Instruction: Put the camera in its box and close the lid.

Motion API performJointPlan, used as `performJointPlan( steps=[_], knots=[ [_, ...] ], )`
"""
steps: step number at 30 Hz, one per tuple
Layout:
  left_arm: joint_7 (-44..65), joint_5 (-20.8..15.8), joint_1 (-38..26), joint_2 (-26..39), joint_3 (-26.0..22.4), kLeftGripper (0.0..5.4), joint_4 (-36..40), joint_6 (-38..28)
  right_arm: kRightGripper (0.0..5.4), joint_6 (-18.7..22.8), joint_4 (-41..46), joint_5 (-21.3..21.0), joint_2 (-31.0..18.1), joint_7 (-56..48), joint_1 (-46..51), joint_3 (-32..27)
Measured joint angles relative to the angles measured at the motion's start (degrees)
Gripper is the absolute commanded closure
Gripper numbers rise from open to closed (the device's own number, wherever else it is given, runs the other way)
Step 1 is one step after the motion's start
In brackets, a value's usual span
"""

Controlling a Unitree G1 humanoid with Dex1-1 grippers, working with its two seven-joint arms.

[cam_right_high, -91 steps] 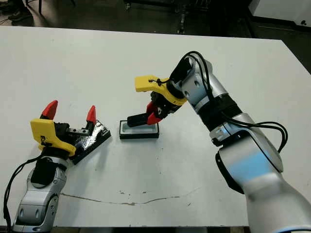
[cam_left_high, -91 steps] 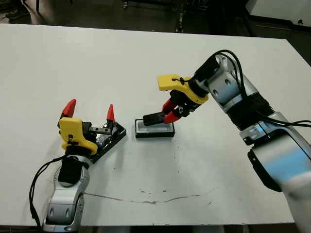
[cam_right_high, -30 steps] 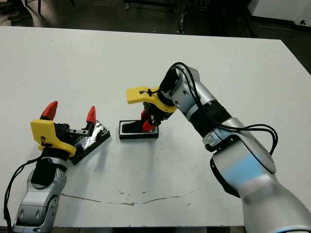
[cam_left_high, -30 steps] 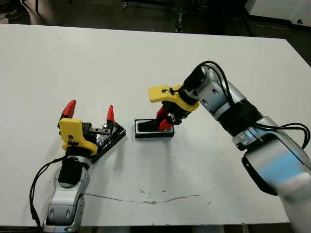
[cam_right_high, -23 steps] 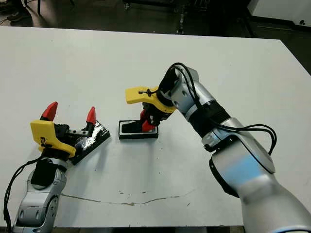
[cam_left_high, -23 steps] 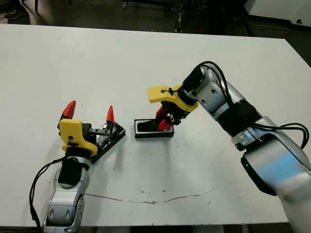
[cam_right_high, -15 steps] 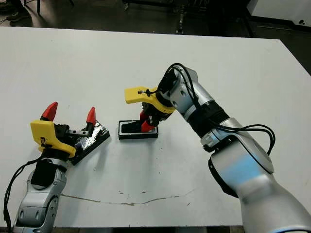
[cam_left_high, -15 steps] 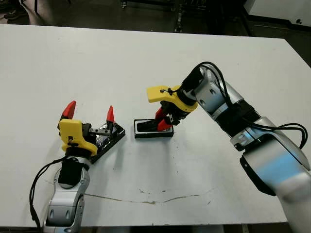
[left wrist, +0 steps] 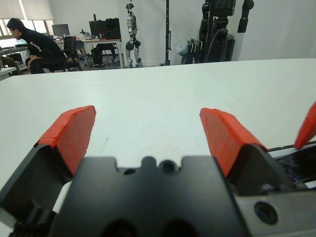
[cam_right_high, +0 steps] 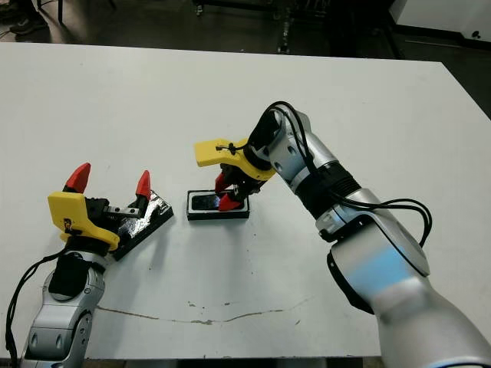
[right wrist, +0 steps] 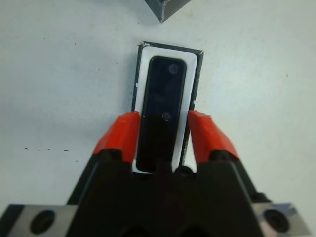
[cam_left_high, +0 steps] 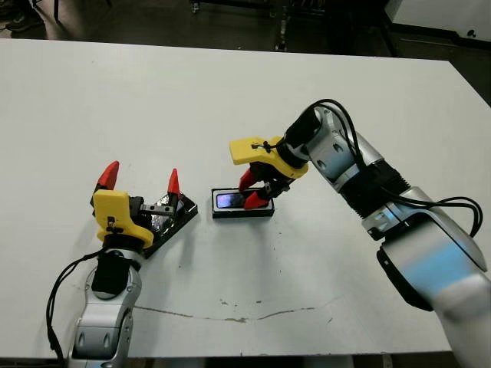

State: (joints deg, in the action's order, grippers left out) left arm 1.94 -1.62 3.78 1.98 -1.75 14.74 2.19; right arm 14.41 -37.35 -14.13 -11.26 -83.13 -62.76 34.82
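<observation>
The camera (right wrist: 163, 108), a flat black bar with a bluish glint at one end (cam_left_high: 226, 200), lies flat inside the box (cam_left_high: 265, 211), a shallow black-walled tray with a white inside (right wrist: 195, 74). My right gripper (cam_left_high: 252, 190) hangs low over the box's right end, open, one red finger (right wrist: 121, 133) on either side of the camera with a thin gap. The lid (cam_left_high: 170, 224), a shiny black panel, lies left of the box, partly under my left gripper (cam_left_high: 140, 178). That gripper is open and holds nothing.
A thin dark scratch (cam_left_high: 230, 316) runs across the table near its front edge. Beyond the far edge, the left wrist view shows a seated person (left wrist: 37, 47) and equipment stands (left wrist: 217, 29). The lid's corner (right wrist: 168, 7) shows past the box.
My right gripper has lowered the camera into the box and opened. The camera now lies flat, its glint showing. The left arm has not moved.
</observation>
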Motion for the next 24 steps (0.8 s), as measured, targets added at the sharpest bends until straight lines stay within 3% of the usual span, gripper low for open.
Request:
performJointPlan(
  steps=[3, 14, 24],
  knots=[
    [0.0, 0.1, 0.0, 0.0, 0.0, 0.00, 0.0, 0.0, 1.85, -1.9, -0.7, -0.1, 0.0, 0.5, -0.1, -0.4],
    [-0.2, -0.1, 0.0, -0.1, 0.2, 0.00, 0.0, 0.0, 0.09, -2.7, 0.4, -0.1, -1.9, 3.0, -0.1, -3.2],
    [-0.2, 0.1, 0.0, 0.0, 0.2, 0.00, 0.0, 0.0, 0.01, -0.5, -2.4, 2.7, -3.8, 3.1, -6.1, -9.6]
  ],
)
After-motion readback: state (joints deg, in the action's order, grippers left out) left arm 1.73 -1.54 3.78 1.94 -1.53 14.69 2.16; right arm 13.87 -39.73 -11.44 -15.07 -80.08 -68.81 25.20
